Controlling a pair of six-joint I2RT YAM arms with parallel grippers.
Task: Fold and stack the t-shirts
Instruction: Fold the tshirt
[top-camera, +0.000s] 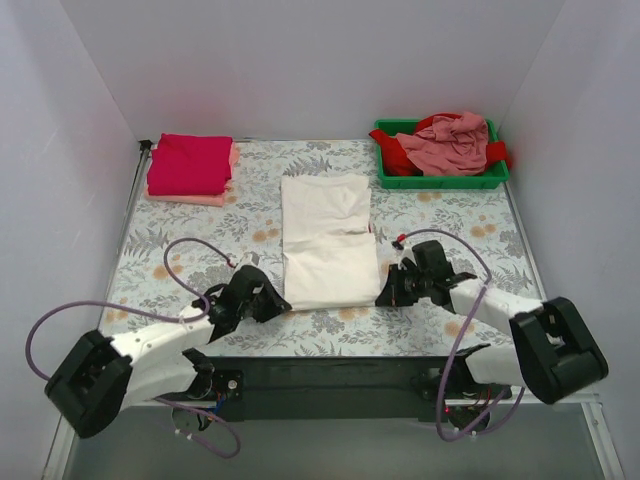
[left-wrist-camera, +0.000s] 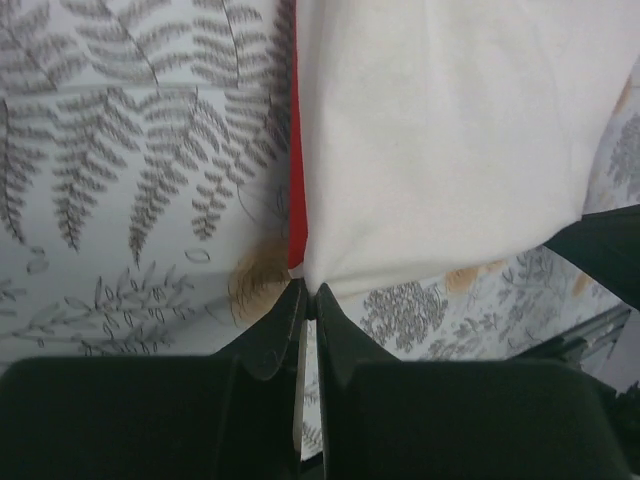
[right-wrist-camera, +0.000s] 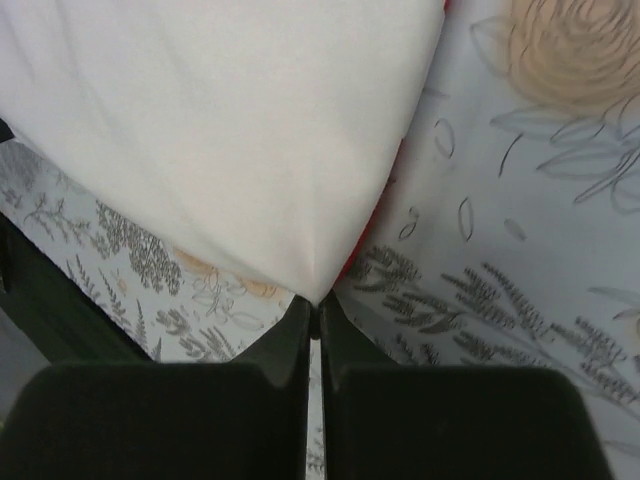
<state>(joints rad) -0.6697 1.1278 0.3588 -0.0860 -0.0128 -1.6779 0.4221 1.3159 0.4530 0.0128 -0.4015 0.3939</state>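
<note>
pinching both near corners of the white t-shirt (top-camera: 325, 240), one arm per corner. the shirt lies at the middle of the floral table cover (top-camera: 200, 245), folded into a long upright rectangle with its plain side up and its long axis running away from the arm bases.

left gripper (top-camera: 284, 303): at the near left corner. in the left wrist view the left gripper (left-wrist-camera: 308, 300) has its jaws drawn narrow, almost touching, with the cloth corner caught at the tips. a thin red strip (left-wrist-camera: 296, 190) shows along the shirt's left edge, under the white layer; cannot tell whether it is print or another layer.

right gripper (top-camera: 381, 297): at the near right corner. in the right wrist view the right gripper (right-wrist-camera: 313, 312) is likewise narrow, jaws closed on the pointed corner of the cloth. a sliver of red shows under that edge too.

both corners sit low, at or just above the table cover; cannot tell if they are lifted.

back left: a folded crimson t-shirt (top-camera: 190, 163) lies on top of a folded pale pink t-shirt (top-camera: 218, 199), well apart from the white one.

back right: a green plastic tray (top-camera: 445, 182) holds a crumpled dusty pink t-shirt (top-camera: 455, 143) lying over a red t-shirt (top-camera: 399, 157), whose cloth spills over the rim.
</note>
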